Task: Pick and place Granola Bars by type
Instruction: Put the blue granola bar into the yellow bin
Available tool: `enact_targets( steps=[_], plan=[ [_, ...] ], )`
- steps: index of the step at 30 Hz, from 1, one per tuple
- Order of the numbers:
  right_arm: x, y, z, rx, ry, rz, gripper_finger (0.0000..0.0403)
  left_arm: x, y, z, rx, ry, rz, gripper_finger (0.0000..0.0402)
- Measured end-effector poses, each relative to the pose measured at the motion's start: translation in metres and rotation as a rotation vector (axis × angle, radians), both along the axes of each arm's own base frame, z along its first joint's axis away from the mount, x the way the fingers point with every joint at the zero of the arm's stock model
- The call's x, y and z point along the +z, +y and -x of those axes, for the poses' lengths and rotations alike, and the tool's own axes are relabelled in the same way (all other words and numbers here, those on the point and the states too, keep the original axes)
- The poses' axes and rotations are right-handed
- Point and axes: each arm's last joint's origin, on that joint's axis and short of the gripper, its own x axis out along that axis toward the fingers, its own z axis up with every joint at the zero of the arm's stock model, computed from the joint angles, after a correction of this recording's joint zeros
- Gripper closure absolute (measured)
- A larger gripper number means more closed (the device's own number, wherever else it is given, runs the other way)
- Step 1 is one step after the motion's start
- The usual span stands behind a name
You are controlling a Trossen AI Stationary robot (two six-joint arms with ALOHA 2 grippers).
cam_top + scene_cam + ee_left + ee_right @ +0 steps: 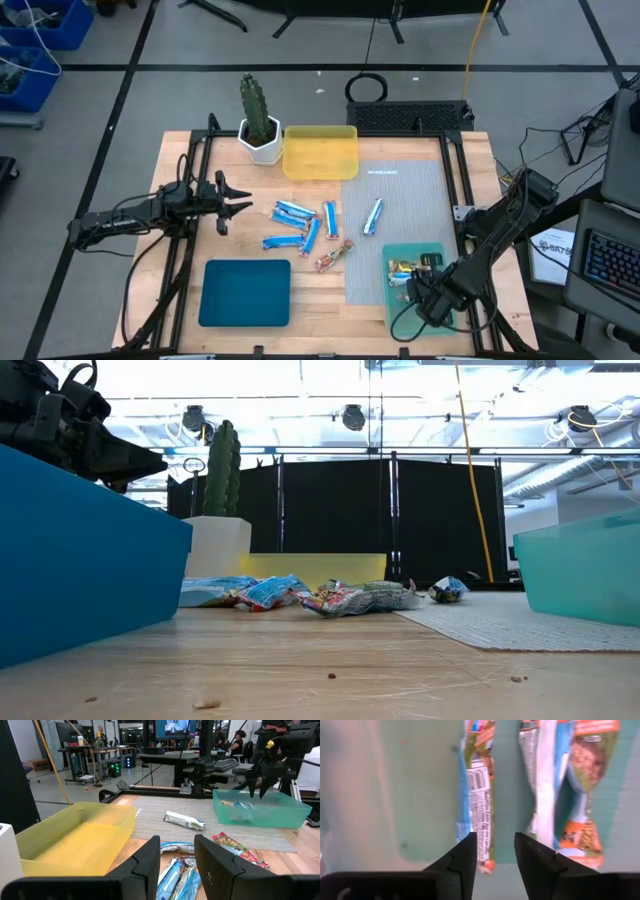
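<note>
Several blue-and-white Granola Bars and one reddish bar lie flat on the wood at mid-table. One more blue bar rests on the grey mat. A few wrapped bars lie on the floor of the light teal tray. My right gripper hangs open above them, pointing down, with the end of one bar showing between its fingers. At the table's left, my left gripper is held level and open, aimed at the loose bars and touching nothing.
A yellow tray and a cactus in a white pot stand at the far edge. A dark teal tray sits near the front left. The grey mat covers the table's right half.
</note>
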Motion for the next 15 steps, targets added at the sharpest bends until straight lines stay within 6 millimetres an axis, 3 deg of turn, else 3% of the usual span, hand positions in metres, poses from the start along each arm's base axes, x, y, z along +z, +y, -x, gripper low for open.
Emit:
enact_targets(
  steps=[15],
  plan=[
    [0.054, -0.006, -0.016, 0.06, -0.018, 0.03, 0.0225, 0.0, 0.0, 0.0, 0.0, 0.0, 0.0, 0.0277]
  ],
)
